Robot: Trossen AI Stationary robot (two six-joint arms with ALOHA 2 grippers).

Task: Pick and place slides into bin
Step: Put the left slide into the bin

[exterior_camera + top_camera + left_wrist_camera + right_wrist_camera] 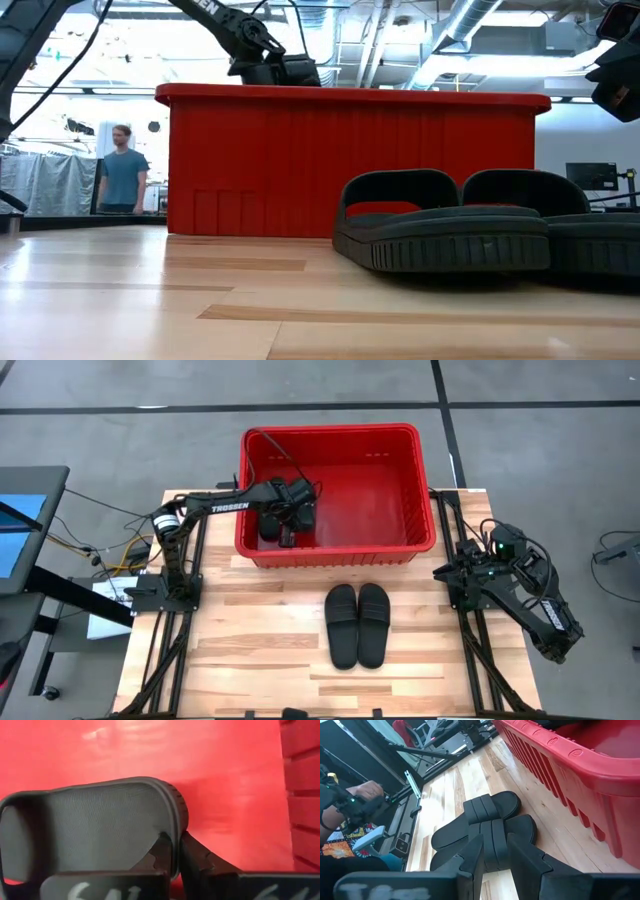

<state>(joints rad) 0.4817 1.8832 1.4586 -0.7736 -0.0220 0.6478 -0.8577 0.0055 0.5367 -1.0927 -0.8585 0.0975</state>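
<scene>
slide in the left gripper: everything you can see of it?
The slide is black and matte, with a finely textured footbed and a ribbed sole edge at its rounded end. The left gripper is shut on that edge, holding it inside the bin, above the red floor at the bin's left side. In the high view the slide is mostly covered by the gripper. Whether it touches the floor cannot be told.

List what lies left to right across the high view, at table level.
Left arm base → left gripper, shut on a slide inside the red bin → pair of slides on the table: left one, right one → right gripper, open, at the table's right edge.
</scene>
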